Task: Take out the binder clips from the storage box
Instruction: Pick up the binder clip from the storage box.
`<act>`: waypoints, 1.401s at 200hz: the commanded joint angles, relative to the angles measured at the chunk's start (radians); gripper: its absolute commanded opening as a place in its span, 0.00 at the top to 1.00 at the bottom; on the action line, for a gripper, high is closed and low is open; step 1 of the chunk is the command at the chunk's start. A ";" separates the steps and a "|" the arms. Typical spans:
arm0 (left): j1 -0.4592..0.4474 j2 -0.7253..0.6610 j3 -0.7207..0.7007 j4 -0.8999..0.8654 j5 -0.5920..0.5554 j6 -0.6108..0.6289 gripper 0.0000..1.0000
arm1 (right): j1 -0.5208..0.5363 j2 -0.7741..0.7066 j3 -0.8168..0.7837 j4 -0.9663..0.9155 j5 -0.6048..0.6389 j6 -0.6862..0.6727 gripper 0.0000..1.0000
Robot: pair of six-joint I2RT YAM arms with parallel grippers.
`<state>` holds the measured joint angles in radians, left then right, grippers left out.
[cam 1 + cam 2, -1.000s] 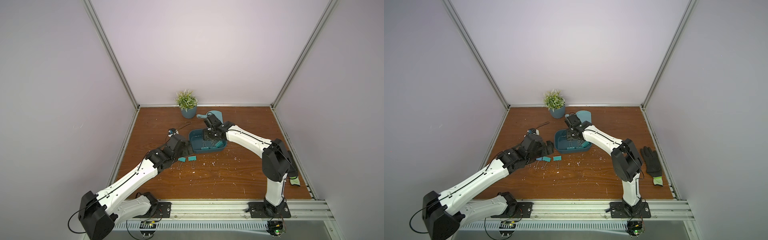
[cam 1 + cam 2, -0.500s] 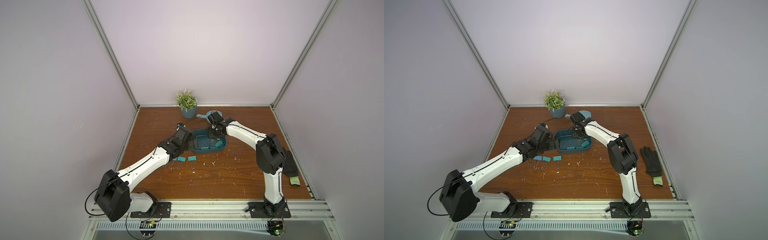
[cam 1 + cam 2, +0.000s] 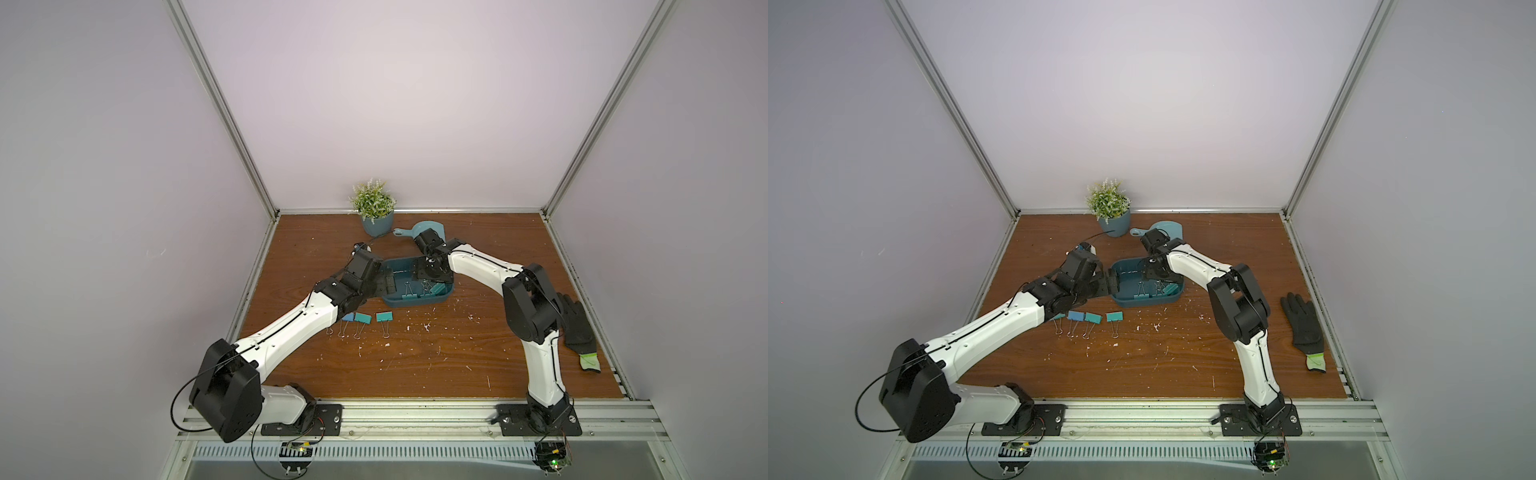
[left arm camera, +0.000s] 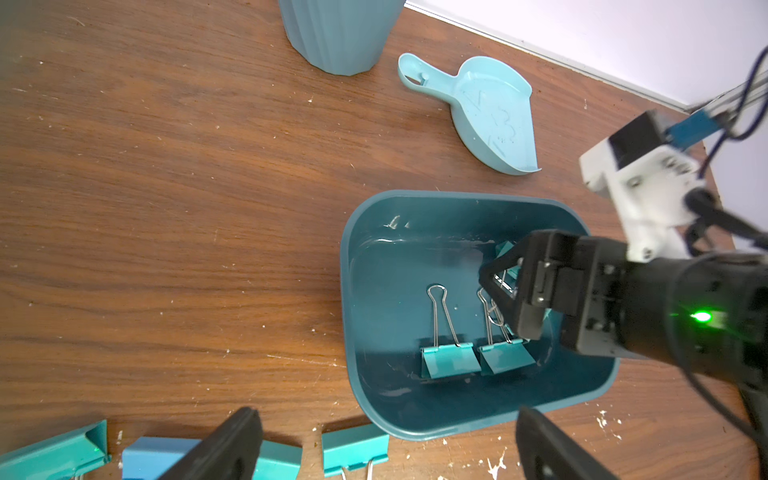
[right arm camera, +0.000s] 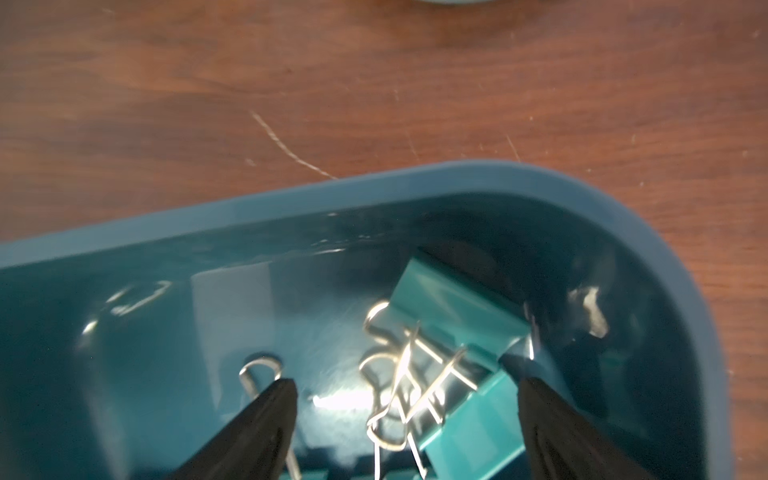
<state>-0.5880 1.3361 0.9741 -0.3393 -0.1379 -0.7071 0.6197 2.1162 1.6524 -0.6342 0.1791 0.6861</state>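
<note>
Nearest the arm bases, bare table (image 3: 415,374), flecked with white specks. Next, four clips (image 3: 1093,318) in a row on the wood, just in front of the box (image 3: 1142,302). Three are teal, and a blue clip (image 3: 1075,315) sits second from the left, wire handles pointing toward the bases. A black glove (image 3: 1304,324) lies well off at the right edge. Left gripper (image 3: 384,284) sits at the box's left end, jaws wide apart, holding nothing; contact with the rim cannot be told. Inside the box at least three teal clips show: a pair (image 4: 449,359) side by side near the front wall, another further back, wires tangled. Right gripper (image 5: 405,384) is down inside the box, jaws spread either side of that tangle — pinching nothing. Beyond the box stands the dustpan (image 3: 428,229), then the plant (image 3: 377,224) by the back wall.
</note>
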 commanded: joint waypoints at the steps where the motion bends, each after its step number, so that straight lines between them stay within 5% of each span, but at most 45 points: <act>1: 0.022 -0.036 -0.020 0.007 0.007 0.015 0.01 | -0.009 -0.006 0.038 -0.024 0.043 0.081 0.08; 51: 0.055 -0.077 -0.053 0.013 0.027 0.021 0.01 | -0.012 0.032 0.069 -0.028 0.089 0.138 0.04; 137: 0.082 -0.092 -0.069 0.010 0.042 0.023 0.01 | 0.023 0.168 0.274 -0.055 0.058 -0.007 0.13; 280: 0.083 -0.081 -0.074 0.028 0.067 0.012 0.01 | -0.002 0.098 0.188 -0.016 0.099 -0.120 0.07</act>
<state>-0.5159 1.2575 0.9112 -0.3176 -0.0818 -0.7017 0.6315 2.2513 1.8484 -0.6693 0.2832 0.6048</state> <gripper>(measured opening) 0.986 0.928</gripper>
